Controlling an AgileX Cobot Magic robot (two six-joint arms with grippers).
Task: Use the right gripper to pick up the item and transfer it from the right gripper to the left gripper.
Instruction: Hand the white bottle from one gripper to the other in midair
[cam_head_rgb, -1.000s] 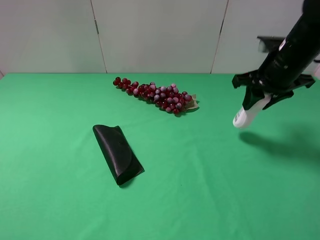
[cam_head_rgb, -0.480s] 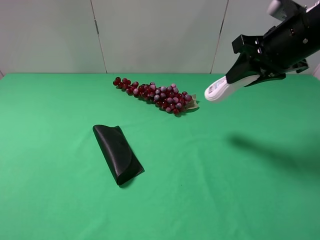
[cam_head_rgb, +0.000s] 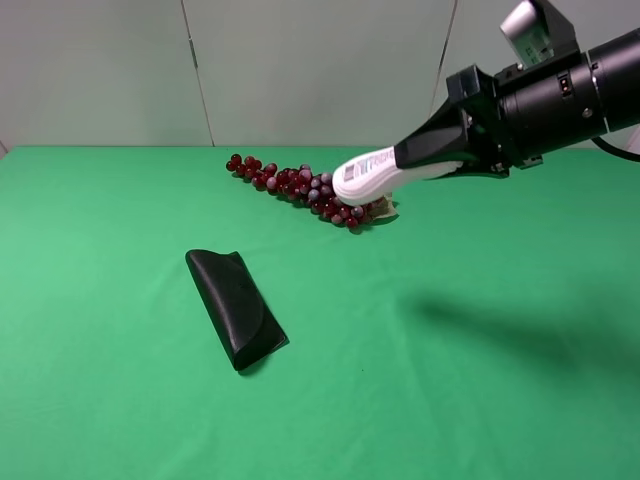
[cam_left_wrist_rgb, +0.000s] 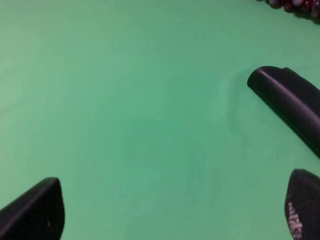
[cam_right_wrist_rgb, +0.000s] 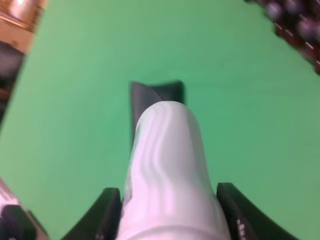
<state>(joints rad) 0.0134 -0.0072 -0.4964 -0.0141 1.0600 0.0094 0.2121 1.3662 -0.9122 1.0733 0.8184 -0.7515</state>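
**Left pincer (cam_left_wrist_rgb: 167, 210) gapes empty as bottle is held out over the bench (cam_head_rgb: 450, 400)**

Seen only by its own wrist camera, the left pincer hangs above bare green cloth. Its jaws are spread wide with nothing between them, apparently ready to receive. A black folded case (cam_head_rgb: 235, 305) lies near one of its fingers. Farther along, a bunch of red grapes (cam_head_rgb: 305, 188) rests toward the back of the bench. Both look like bystanders to the job.

The white wavy-bodied bottle (cam_head_rgb: 372, 172) is in the air in front of the grapes, lying nearly level. Its labelled end is free and aimed toward the left side, which probably gives the other arm something to seize. The right pincer (cam_head_rgb: 415, 163) is clamped tight on the bottle's other end, one finger on each flank, and hides the cap.
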